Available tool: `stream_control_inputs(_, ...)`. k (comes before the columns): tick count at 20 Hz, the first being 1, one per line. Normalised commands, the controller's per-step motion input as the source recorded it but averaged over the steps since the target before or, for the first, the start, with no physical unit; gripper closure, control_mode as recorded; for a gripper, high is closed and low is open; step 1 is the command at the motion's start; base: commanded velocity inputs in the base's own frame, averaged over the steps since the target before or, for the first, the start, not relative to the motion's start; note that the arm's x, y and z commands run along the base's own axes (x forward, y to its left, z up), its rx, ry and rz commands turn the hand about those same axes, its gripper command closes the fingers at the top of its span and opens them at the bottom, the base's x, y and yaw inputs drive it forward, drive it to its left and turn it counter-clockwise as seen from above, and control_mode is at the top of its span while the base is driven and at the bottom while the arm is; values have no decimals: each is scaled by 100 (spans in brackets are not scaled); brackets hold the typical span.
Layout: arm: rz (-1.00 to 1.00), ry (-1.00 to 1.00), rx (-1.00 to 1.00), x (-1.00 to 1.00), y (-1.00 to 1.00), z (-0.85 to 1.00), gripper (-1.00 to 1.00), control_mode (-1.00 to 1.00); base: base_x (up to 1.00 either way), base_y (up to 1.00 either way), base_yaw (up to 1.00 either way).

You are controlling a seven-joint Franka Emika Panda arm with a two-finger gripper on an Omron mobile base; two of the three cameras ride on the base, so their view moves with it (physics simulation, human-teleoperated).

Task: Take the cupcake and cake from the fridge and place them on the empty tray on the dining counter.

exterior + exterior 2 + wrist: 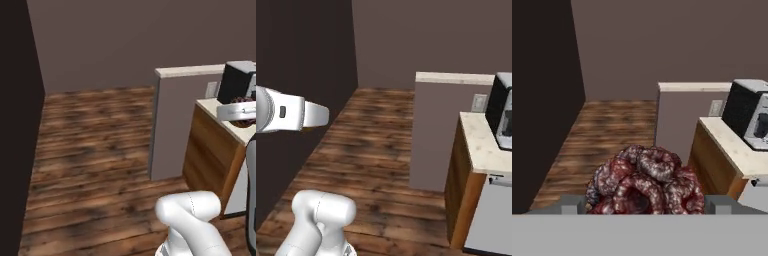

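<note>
The robot's hand (646, 206) carries the dark red, lumpy cake (646, 181) clamped between widely spread fingers, held high over the wooden floor (607, 135); evidently in transit, it faces a beige tabletop (732, 146) bearing a black appliance (747, 111).

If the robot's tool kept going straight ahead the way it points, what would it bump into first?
Probably the wooden floor, though depth is hard to judge. The tool holds a dark red swirly cake between its fingers and points forward and down, with the grey half wall a bit to its right.
</note>
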Motion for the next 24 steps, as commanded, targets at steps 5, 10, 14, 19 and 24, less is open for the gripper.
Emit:
stream_control_inputs(5,0,0,0,0,0,0,100,100,100,100,-18)
stream_control_inputs(10,0,0,0,0,0,0,100,100,100,91,-14)
stream_control_inputs(14,0,0,0,0,0,0,100,100,100,21,0)
stream_control_inputs(19,0,0,0,0,0,0,100,100,100,1,0)
stream_control_inputs(24,0,0,0,0,0,0,100,100,100,11,-4)
